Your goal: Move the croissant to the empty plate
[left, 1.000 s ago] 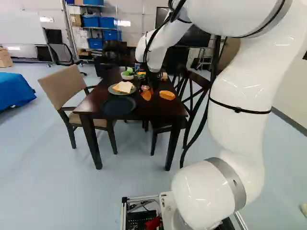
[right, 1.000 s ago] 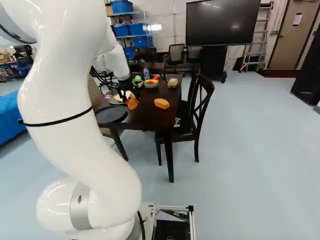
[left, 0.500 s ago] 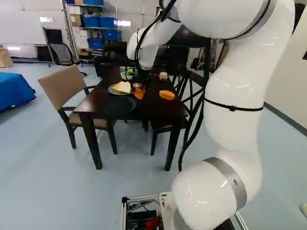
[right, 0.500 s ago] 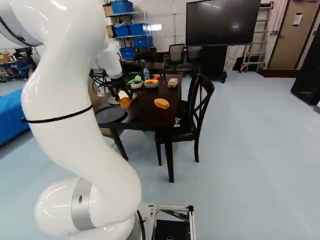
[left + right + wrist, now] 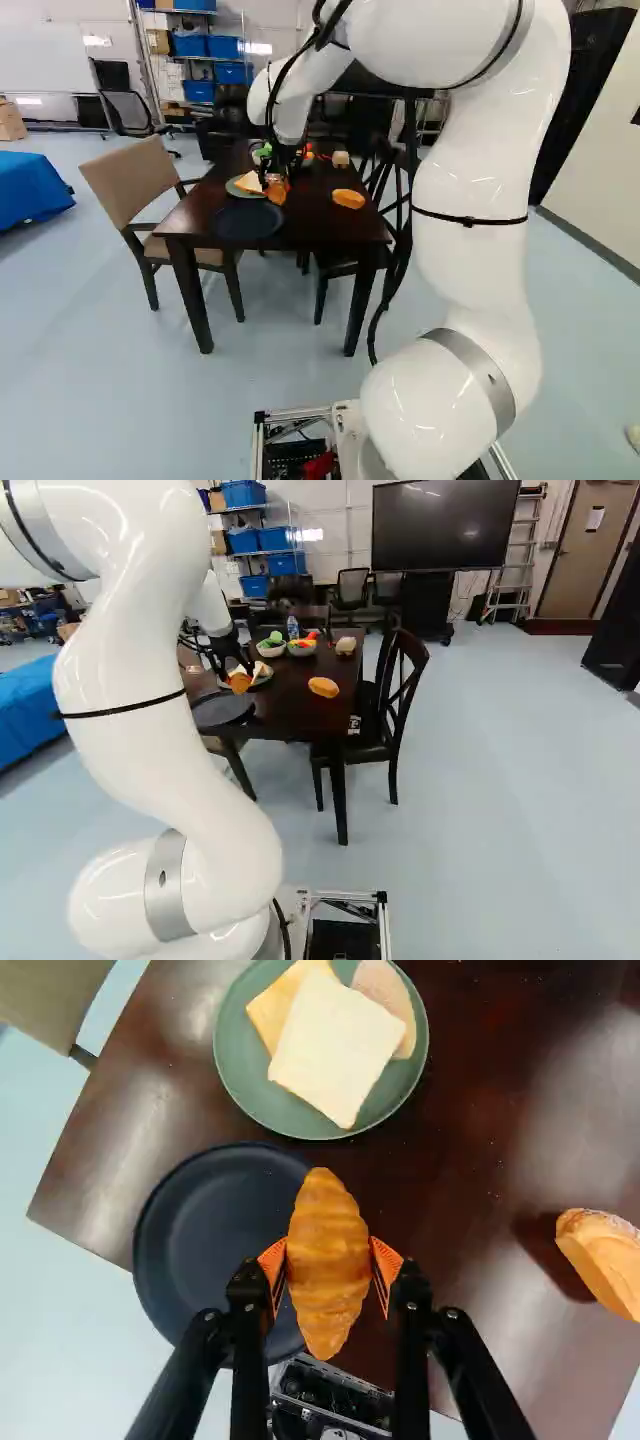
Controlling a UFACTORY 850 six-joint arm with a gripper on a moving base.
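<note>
Croissant (image 5: 325, 1215) is being held in the jaws of the gripper (image 5: 328, 1262), partly over the empty plate (image 5: 200, 1250) — transfer step; centring, then lowering, is being required.

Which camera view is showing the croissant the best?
The wrist view: there the croissant, held in the gripper, looks large, with its ridges clear. Both base views show it only as a small, distant orange shape.
</note>
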